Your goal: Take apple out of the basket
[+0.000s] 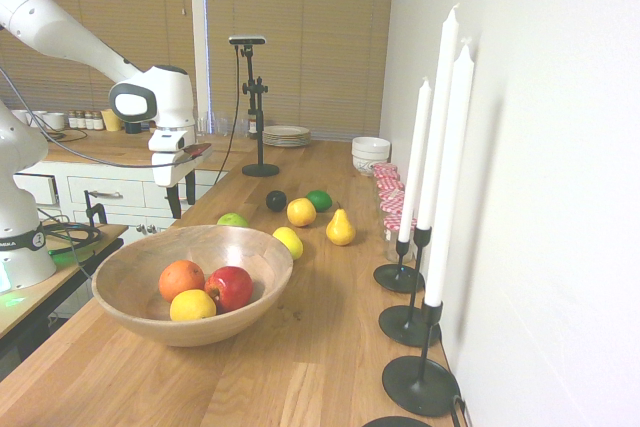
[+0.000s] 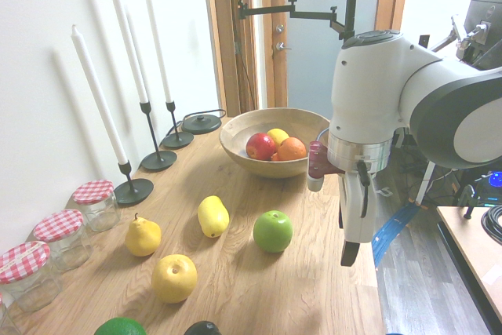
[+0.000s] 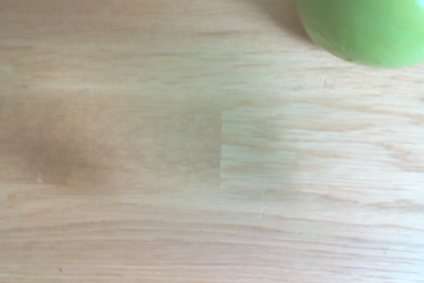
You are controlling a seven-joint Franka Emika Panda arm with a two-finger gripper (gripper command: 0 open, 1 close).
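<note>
When it later reaches down for the red apple [image 1: 231, 286] in the basket [image 1: 130, 312], the wide-open, empty end effector [image 1: 181, 194] could bump the orange [image 1: 181, 278] and lemon [image 1: 192, 305] touching it, or grab the wrong fruit.

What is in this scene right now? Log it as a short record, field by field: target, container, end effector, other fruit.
target: red apple, lying inside the wooden bowl
container: wooden bowl on the wooden counter, also holding an orange and a lemon
end effector: end effector open, pointing down, above bare counter beside the green apple, holding nothing
other fruit: yellow pear and more loose fruit on the counter beyond the bowl
task state: apple not yet taken out
</note>
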